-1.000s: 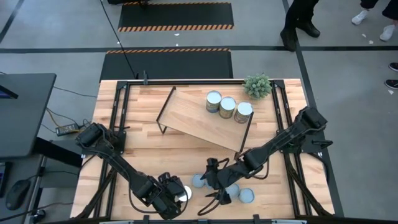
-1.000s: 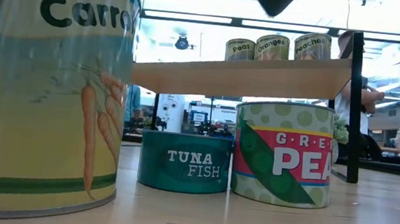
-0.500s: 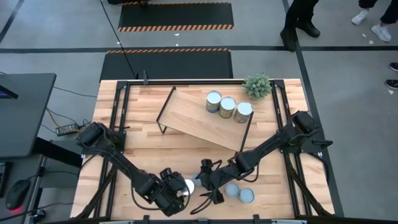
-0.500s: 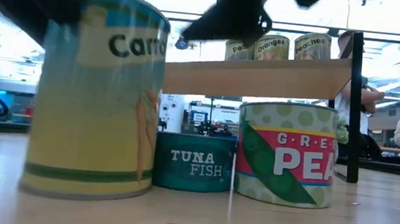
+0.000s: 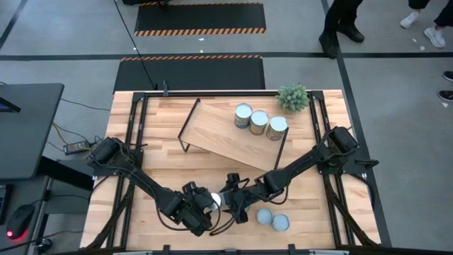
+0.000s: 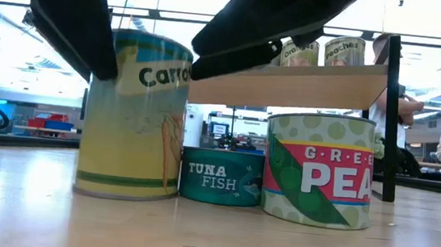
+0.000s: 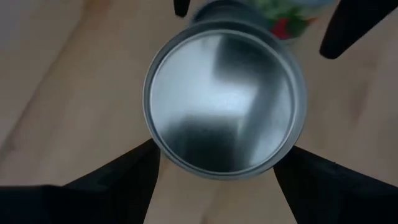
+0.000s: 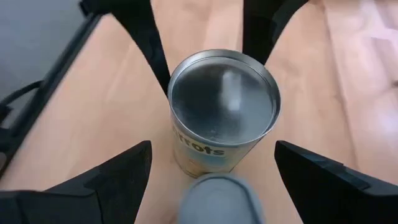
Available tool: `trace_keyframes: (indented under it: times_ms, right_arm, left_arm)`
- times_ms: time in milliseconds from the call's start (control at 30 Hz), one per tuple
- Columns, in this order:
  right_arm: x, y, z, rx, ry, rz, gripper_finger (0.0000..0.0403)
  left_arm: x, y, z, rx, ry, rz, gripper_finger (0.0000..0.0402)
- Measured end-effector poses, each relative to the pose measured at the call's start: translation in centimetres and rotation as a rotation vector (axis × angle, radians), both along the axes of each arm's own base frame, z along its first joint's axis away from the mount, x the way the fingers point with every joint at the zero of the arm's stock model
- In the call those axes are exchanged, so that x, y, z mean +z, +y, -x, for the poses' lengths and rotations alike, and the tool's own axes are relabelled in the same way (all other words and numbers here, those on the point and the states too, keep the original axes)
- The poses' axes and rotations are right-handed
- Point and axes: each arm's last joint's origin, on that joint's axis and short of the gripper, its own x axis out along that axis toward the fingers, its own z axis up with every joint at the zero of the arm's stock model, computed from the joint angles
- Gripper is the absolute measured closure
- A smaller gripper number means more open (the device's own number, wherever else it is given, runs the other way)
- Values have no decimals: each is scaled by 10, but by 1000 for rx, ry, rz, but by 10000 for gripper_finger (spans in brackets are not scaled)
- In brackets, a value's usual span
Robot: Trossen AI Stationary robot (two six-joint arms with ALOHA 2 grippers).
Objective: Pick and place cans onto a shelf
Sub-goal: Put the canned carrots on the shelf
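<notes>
Silver-lidded and labelled for carrots, the carrot can (image 6: 134,119) stands upright on the bench (image 5: 156,163), pinched at its sides by the left gripper (image 7: 216,162), whose dark fingers (image 7: 118,183) press in from either flank of the lid. The right gripper (image 8: 212,144) hangs just beside the carrot can with its own fingers (image 8: 106,183) spread wide and holding nothing; a low tuna can (image 6: 221,175) sits beneath that open span, close against the carrot can, and a peas can (image 6: 319,169) stands just past the tuna. Beyond the carrot can, toward the far side of the bench, the shelf (image 5: 216,134) carries three cans (image 6: 345,50) in a row at one end, with bare board on the side nearer the carrot can.

By the look of it, the step in hand is getting the carrot can clear of the bench and up to that bare board. Doing it well seems to call for a straight vertical lift first, so the label does not scrape the tuna can, and for the right arm to keep out of the lifting path, since the two sets of fingers are crowded round one lid. A tall can held near its top may swing; a slow carry and a level set-down, apart from the three shelved cans, would suit.
</notes>
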Motion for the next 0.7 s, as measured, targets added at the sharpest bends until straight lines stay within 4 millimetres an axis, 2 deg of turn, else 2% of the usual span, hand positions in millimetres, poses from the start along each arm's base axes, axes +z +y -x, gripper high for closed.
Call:
trace_keyframes:
  times_ms: [500, 700]
  right_arm:
    - [0, -25, -6, -107, 23, 22, 56]
    - [12, -33, 0, -123, 46, 38, 56]
  left_arm:
    - [-3, 31, 4, 70, 126, -219, 93]
    - [-3, 35, 4, 1, 173, -266, 93]
